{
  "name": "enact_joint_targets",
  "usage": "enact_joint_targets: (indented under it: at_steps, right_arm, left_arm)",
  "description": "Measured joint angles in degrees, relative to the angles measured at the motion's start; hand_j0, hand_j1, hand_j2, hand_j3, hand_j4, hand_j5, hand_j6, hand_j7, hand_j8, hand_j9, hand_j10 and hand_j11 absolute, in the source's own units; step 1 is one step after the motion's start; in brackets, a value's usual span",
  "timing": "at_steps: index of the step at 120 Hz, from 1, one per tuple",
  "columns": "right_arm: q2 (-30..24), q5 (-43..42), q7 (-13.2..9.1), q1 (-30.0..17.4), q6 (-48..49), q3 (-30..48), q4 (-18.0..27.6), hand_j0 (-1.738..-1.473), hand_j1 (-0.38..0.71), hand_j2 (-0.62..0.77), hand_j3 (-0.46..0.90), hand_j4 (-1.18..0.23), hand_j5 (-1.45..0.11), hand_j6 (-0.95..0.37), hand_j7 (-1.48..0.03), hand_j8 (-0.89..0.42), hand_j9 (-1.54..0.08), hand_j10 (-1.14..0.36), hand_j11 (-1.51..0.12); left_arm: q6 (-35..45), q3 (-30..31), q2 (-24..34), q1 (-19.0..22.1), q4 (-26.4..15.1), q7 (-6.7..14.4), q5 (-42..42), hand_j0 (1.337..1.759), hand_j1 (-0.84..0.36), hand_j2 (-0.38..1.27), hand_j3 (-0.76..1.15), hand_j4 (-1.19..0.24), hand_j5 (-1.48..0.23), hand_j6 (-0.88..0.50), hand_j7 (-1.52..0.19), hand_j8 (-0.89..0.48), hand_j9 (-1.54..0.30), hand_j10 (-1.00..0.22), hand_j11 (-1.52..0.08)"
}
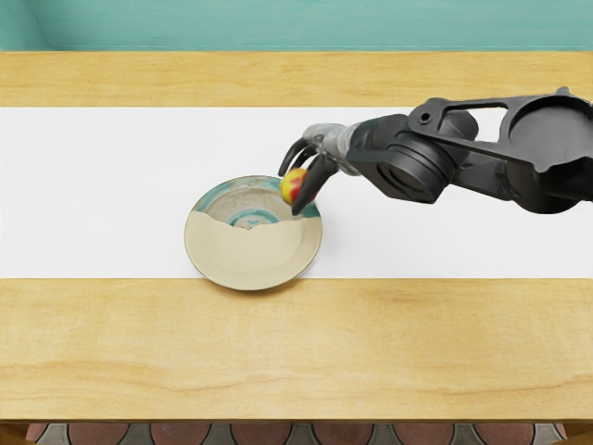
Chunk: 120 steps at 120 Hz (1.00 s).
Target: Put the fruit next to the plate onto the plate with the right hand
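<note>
A small red and yellow fruit (pixel 293 184) is held in the curled dark fingers of my right hand (pixel 303 178), whose arm enters from the right edge. The fruit hangs over the far right rim of a round plate (pixel 243 255) that is cream in front and teal with a ring pattern at the back. I cannot tell if the fruit touches the plate. The plate lies on a white strip across the wooden table. The left arm does not show.
The white strip (pixel 111 195) runs the full width of the wooden table (pixel 278 352). A teal wall borders the table's far edge. My bulky right forearm (pixel 482 153) hovers over the strip to the right of the plate.
</note>
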Motion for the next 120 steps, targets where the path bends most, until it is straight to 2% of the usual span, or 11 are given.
enact_joint_targets:
  at_steps: [12, 13, 16, 17, 18, 21, 39, 74, 92, 109, 120]
  right_arm:
    - [4.3, -0.2, 0.0, 0.0, -0.3, 0.7, -0.6, -1.65, 0.27, 0.36, 0.0, -0.8, -1.14, -0.44, -1.08, -0.33, -1.12, -0.62, -1.11]
    - [4.7, -0.2, 0.0, 0.0, -0.3, 0.7, -0.8, -1.65, 0.26, 0.3, 0.0, -0.8, -1.15, -0.44, -1.08, -0.33, -1.12, -0.62, -1.11]
    - [5.7, -0.3, 0.0, 0.0, -0.4, 0.8, -1.2, -1.649, 0.22, 0.25, 0.0, -0.8, -1.15, -0.45, -1.08, -0.35, -1.12, -0.64, -1.12]
    - [6.1, -0.3, 0.0, 0.0, -0.4, 0.8, -1.4, -1.649, 0.22, 0.27, 0.0, -0.8, -1.15, -0.45, -1.08, -0.35, -1.12, -0.64, -1.12]
    - [6.5, -0.3, 0.0, 0.0, -0.4, 0.8, -1.6, -1.649, 0.2, 0.22, 0.0, -0.8, -1.15, -0.46, -1.08, -0.36, -1.13, -0.65, -1.12]
    - [7.6, -0.4, 0.0, -0.1, -0.5, 0.8, -2.1, -1.65, 0.21, 0.28, 0.0, -0.8, -1.15, -0.47, -1.08, -0.37, -1.13, -0.66, -1.12]
    - [13.3, -2.5, 0.0, -0.6, -0.6, 0.5, -6.9, -1.654, 0.24, 0.33, 0.0, -0.79, -1.18, -0.45, -1.08, -0.35, -1.16, -0.64, -1.15]
    - [15.8, -4.2, 0.0, -1.0, -0.8, -1.3, -10.0, -1.655, 0.23, 0.36, 0.0, -0.78, -1.13, -0.47, -1.06, -0.39, -1.13, -0.67, -1.13]
    - [15.7, -4.4, 0.0, -1.2, -0.9, -1.4, -10.2, -1.656, 0.22, 0.32, 0.0, -0.72, -1.01, -0.51, -0.96, -0.43, -1.01, -0.7, -1.02]
    - [15.3, -4.5, 0.0, -1.3, -0.9, -1.5, -10.3, -1.657, 0.21, 0.18, 0.0, -0.61, -0.82, -0.5, -0.8, -0.45, -0.83, -0.59, -0.83]
    - [15.2, -4.4, 0.0, -1.4, -0.9, -1.5, -10.7, -1.657, 0.16, 0.09, 0.0, -0.52, -0.7, -0.45, -0.68, -0.42, -0.7, -0.51, -0.7]
  left_arm:
    - [0.0, 0.0, 0.0, 0.0, 0.0, 0.0, 0.0, 1.658, 0.07, 0.05, 0.0, -0.23, -0.3, -0.23, -0.3, -0.23, -0.3, -0.23, -0.3]
    - [0.0, 0.0, 0.0, 0.0, 0.0, 0.0, 0.0, 1.658, 0.07, 0.05, 0.0, -0.23, -0.3, -0.23, -0.3, -0.23, -0.3, -0.23, -0.3]
    - [0.0, 0.0, 0.0, 0.0, 0.0, 0.0, 0.0, 1.658, 0.07, 0.05, 0.0, -0.23, -0.3, -0.23, -0.3, -0.23, -0.3, -0.23, -0.3]
    - [0.0, 0.0, 0.0, 0.0, 0.0, 0.0, 0.0, 1.658, 0.07, 0.05, 0.0, -0.23, -0.3, -0.23, -0.3, -0.23, -0.3, -0.23, -0.3]
    - [0.0, 0.0, 0.0, 0.0, 0.0, 0.0, 0.0, 1.658, 0.07, 0.05, 0.0, -0.23, -0.3, -0.23, -0.3, -0.23, -0.3, -0.23, -0.3]
    - [0.0, 0.0, 0.0, 0.0, 0.0, 0.0, 0.0, 1.658, 0.07, 0.05, 0.0, -0.23, -0.3, -0.23, -0.3, -0.23, -0.3, -0.23, -0.3]
    - [0.0, 0.0, 0.0, 0.0, 0.0, 0.0, 0.0, 1.658, 0.07, 0.05, 0.0, -0.23, -0.3, -0.23, -0.3, -0.23, -0.3, -0.23, -0.3]
    - [0.0, 0.0, 0.0, 0.0, 0.0, 0.0, 0.0, 1.658, 0.07, 0.05, 0.0, -0.23, -0.3, -0.23, -0.3, -0.23, -0.3, -0.23, -0.3]
    - [0.0, 0.0, 0.0, 0.0, 0.0, 0.0, 0.0, 1.658, 0.07, 0.05, 0.0, -0.23, -0.3, -0.23, -0.3, -0.23, -0.3, -0.23, -0.3]
    - [0.0, 0.0, 0.0, 0.0, 0.0, 0.0, 0.0, 1.658, 0.07, 0.05, 0.0, -0.23, -0.3, -0.23, -0.3, -0.23, -0.3, -0.23, -0.3]
    - [0.0, 0.0, 0.0, 0.0, 0.0, 0.0, 0.0, 1.658, 0.07, 0.05, 0.0, -0.23, -0.3, -0.23, -0.3, -0.23, -0.3, -0.23, -0.3]
